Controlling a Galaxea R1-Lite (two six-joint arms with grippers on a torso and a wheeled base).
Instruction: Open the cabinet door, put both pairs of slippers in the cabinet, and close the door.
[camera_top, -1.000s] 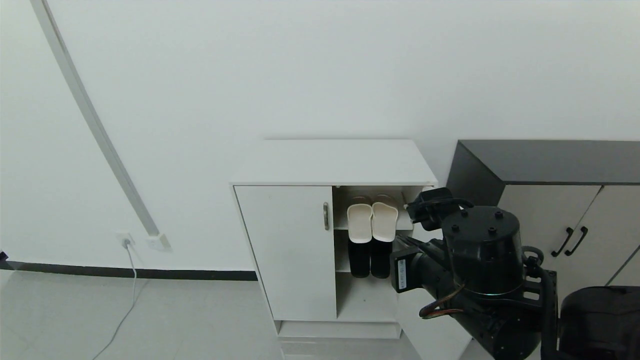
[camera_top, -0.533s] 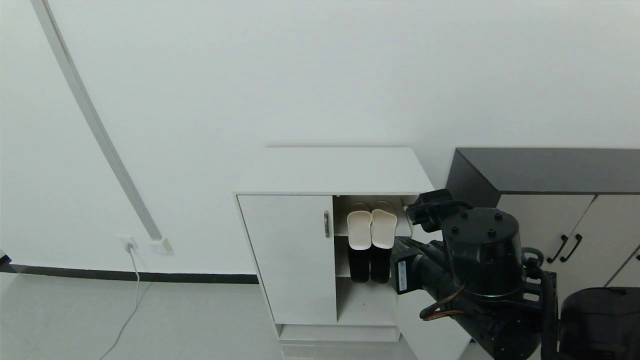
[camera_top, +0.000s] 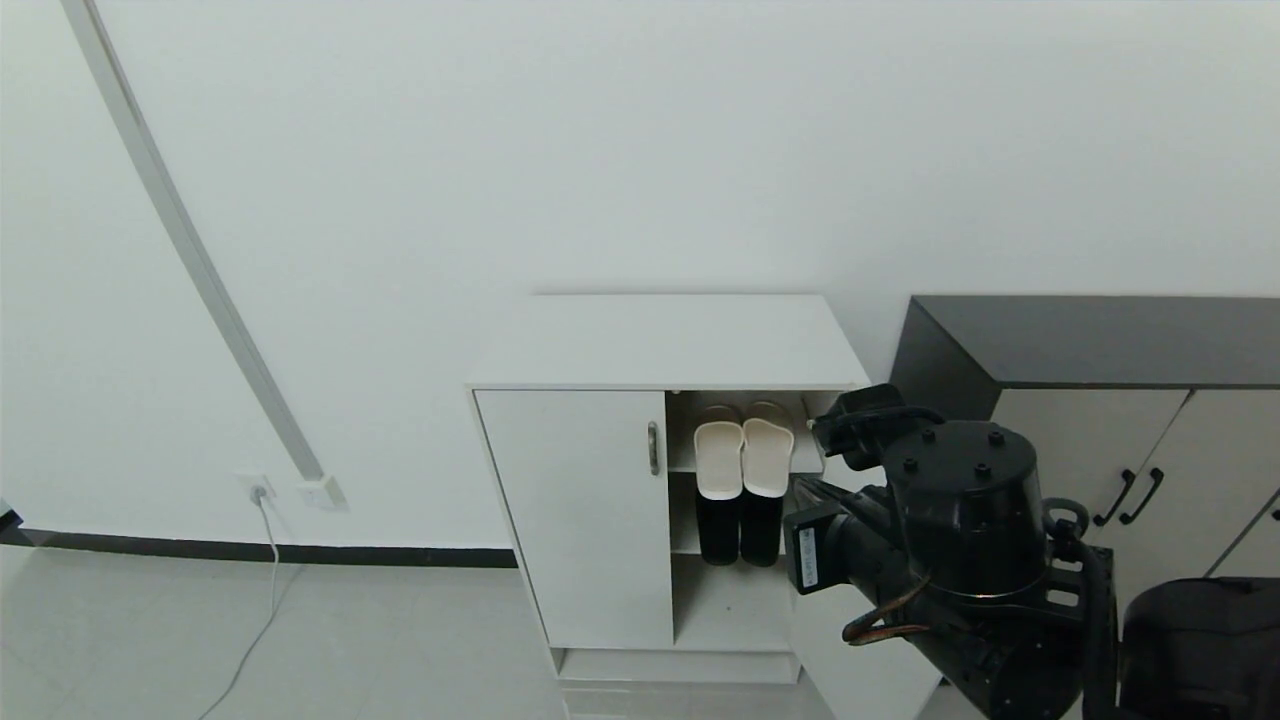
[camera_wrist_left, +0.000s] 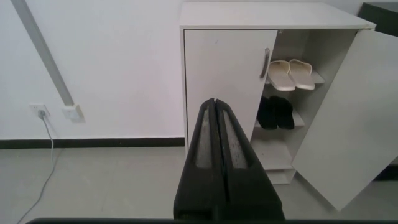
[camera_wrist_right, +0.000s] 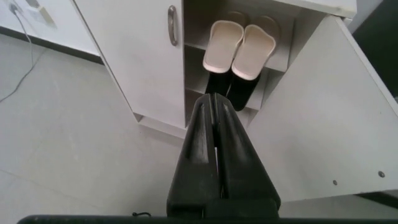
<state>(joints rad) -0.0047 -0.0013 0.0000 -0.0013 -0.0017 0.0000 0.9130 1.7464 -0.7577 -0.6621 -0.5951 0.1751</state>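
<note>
1. Slippers of both pairs lie inside the white two-door cabinet (camera_top: 650, 340). The cream foam slippers (camera_top: 744, 457) rest on the upper shelf of the right compartment. The black slippers (camera_top: 740, 525) are on the shelf below, heels toward the near side.
2. The plain white right door (camera_wrist_left: 367, 112) stands swung open toward the near side. The white left door (camera_top: 570, 510) is shut, its short metal bar handle (camera_top: 652, 447) by the inner edge. By my judgement only the closing is left.
3. The left gripper (camera_wrist_left: 214, 102) has its fingers pressed together with nothing between them. It hangs well back from the cabinet, facing the shut door. The right gripper (camera_wrist_right: 213, 98) is likewise closed and empty, nearer in, pointing at the open compartment beside the open door's inner face.
4. Risk: the cream heels seem to overhang the shelf front, so a fast push could drive the door into them and bounce it back.
5. Risk: closed fingers on a smooth panel may slide off its edge. An arm left between door and cabinet would also be pinched.
6. Room: the pale tiled floor (camera_top: 350, 640) to the left and near side is open. On the right a dark-topped sideboard (camera_top: 1100, 330) stands just beside the cabinet, so door and right arm share a tight corner.
</note>
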